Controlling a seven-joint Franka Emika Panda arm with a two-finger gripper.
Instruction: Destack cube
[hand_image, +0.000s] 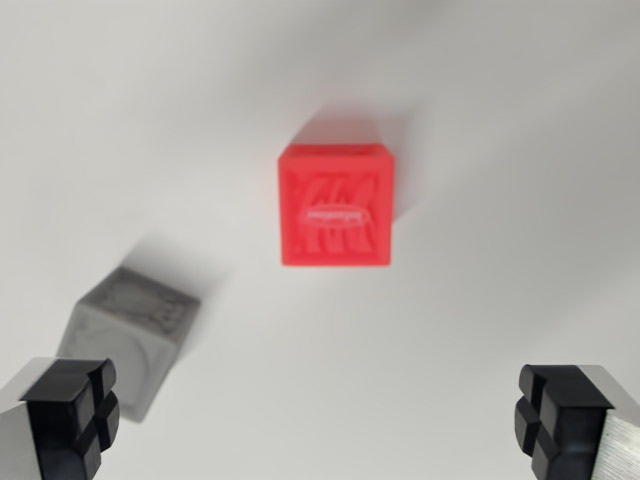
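On white surface (480, 120), embossed red cube (335, 207)

You are looking at a bright, evenly lit wrist view; the white desk (480, 300) shows no hard glare, only soft grey shading toward the corners; the red cube (335, 207) is slightly soft, its embossed lettering smeared and unreadable, and it throws a faint pinkish shadow upward and to the wrist view's right; the grey cube (130, 330) is badly blurred, with a ghosted, doubled edge and a diffuse shadow above it; the black fingertips (70, 415) at the bottom corners look fairly sharp.
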